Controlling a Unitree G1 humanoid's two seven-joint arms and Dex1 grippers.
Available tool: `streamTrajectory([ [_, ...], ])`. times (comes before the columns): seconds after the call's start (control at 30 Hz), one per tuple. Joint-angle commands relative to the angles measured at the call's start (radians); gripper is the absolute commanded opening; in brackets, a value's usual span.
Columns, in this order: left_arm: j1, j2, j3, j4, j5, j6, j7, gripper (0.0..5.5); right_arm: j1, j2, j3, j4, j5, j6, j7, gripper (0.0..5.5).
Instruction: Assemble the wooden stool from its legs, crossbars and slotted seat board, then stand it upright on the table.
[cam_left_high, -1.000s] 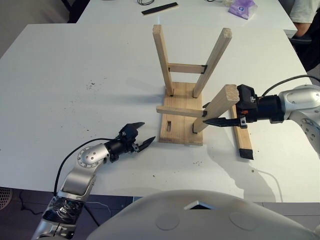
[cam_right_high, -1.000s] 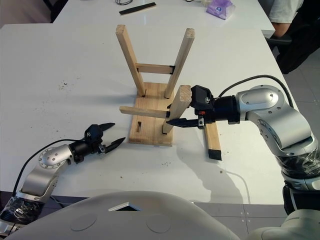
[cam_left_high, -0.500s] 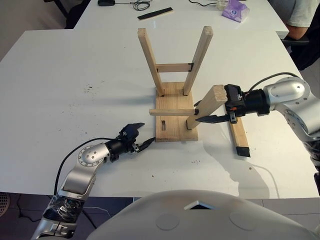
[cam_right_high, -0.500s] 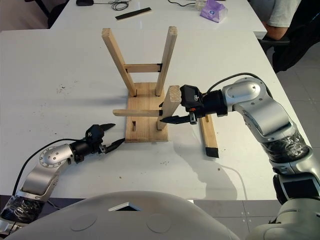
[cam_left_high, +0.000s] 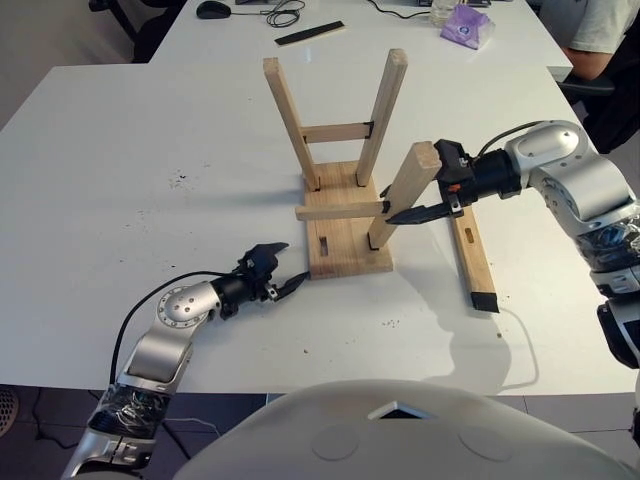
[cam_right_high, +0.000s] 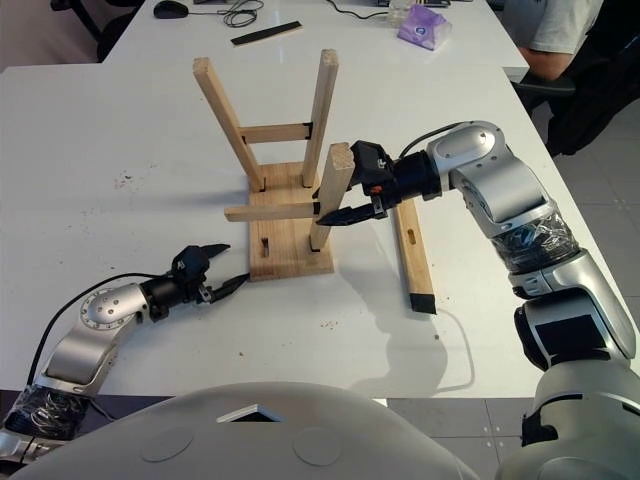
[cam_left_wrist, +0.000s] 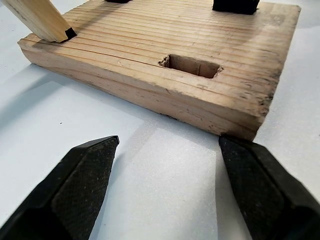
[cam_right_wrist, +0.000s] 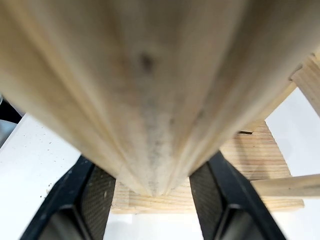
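The slotted seat board (cam_left_high: 340, 250) lies flat on the white table (cam_left_high: 130, 130). Two legs (cam_left_high: 287, 120) rise from its far slots, joined by a crossbar (cam_left_high: 335, 131). My right gripper (cam_left_high: 393, 210) is shut on a third leg (cam_left_high: 402, 190), which leans over the board's right side with a crossbar (cam_left_high: 335, 210) sticking out leftward. In the right wrist view that leg (cam_right_wrist: 150, 85) sits between the dark fingers (cam_right_wrist: 95, 197). A fourth leg (cam_left_high: 470, 255) lies loose to the right. My left gripper (cam_left_high: 275, 283) is open at the board's near left corner (cam_left_wrist: 235, 117), close to an empty slot (cam_left_wrist: 192, 65).
A second table behind carries a black strip (cam_left_high: 308, 33), a purple packet (cam_left_high: 465, 22), a mouse (cam_left_high: 213, 9) and cables. Dark crumbs (cam_left_high: 182, 178) dot the left of the work table. The table's near edge (cam_left_high: 400, 375) runs just below the left arm.
The head camera has shifted, so the whole scene sits differently. The leg in my right gripper now stands a little steeper over the board. The left gripper has stayed open by the corner.
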Motion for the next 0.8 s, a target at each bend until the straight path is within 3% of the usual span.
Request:
streamTrajectory([
  [0.03,-0.023,-0.021,-0.022,0.011,0.013,0.0,-0.007,3.75,0.236,-0.083,0.229,-0.04,-0.269,0.047,-0.004,2.03],
  [0.2,0.001,-0.026,-0.022,-0.009,0.015,0.003,0.006,3.75,0.244,-0.107,0.218,-0.132,-0.225,0.081,-0.017,2.03],
  [0.47,0.006,-0.034,-0.031,-0.026,0.015,0.012,0.009,3.75,0.07,0.087,0.218,0.207,-0.205,0.151,0.0,2.03],
  [0.8,0.04,-0.037,-0.03,-0.064,0.019,0.024,0.018,3.75,0.33,-0.188,0.28,-0.178,-0.265,0.026,0.047,2.03],
])
